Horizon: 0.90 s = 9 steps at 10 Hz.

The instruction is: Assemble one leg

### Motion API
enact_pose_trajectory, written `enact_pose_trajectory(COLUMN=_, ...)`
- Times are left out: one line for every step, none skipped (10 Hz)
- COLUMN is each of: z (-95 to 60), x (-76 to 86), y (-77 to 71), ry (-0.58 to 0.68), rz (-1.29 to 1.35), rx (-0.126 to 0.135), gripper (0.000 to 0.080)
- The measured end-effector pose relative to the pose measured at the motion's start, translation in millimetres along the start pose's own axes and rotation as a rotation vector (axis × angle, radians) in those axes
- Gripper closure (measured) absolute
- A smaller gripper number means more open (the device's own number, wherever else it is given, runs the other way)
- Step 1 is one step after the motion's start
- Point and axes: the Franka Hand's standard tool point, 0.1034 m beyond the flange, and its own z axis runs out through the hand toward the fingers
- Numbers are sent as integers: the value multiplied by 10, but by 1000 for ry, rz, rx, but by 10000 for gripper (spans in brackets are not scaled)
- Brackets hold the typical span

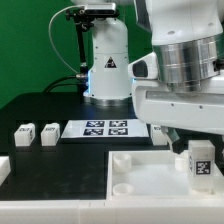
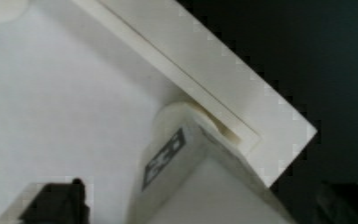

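The gripper (image 1: 184,134) hangs just above the upright leg (image 1: 199,162) at the white tray's (image 1: 140,180) corner, and I cannot tell whether its fingers are clenched.

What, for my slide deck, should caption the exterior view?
Leg stands at white tray's corner under the arm; three spare legs beside the marker board.

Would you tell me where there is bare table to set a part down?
The black table is bare between the loose legs, the marker board and the tray. The tray's right end, in the exterior view, is crowded: the standing leg stands by the arm.
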Motion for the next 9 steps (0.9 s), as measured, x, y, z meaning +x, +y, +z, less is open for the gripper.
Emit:
enact_pose_trajectory(z=-2, x=-7, y=-7, ry=3, rz=-120, rx=-10, gripper=150)
enact_pose_trajectory(z=-27, x=-11, y=-51, ry=20, rz=-400, rx=-45, gripper=150)
enact_pose_trajectory(z=-41, x=39, y=-41, ry=20, rz=-534, rx=-47, gripper=150)
enact_pose_trajectory(z=-35, x=31, y=-39, ry=17, rz=-552, rx=-47, gripper=150)
enact_pose_trajectory(z=-33, x=21, y=-47, ry=17, rz=-503, rx=-45, gripper=177)
enact_pose_trajectory(z=-33, x=21, y=-47, ry=18, rz=-469, rx=-44, gripper=177)
enact_pose_trajectory(z=-30, x=6, y=-60, ry=15, rz=-349, rx=-34, gripper=356)
enact_pose_trajectory(z=-30, x=5, y=-58, ry=15, rz=-296, rx=-33, gripper=489)
enact_pose_trajectory(z=-32, x=13, y=-52, ry=15, rz=-175, rx=-29, gripper=489)
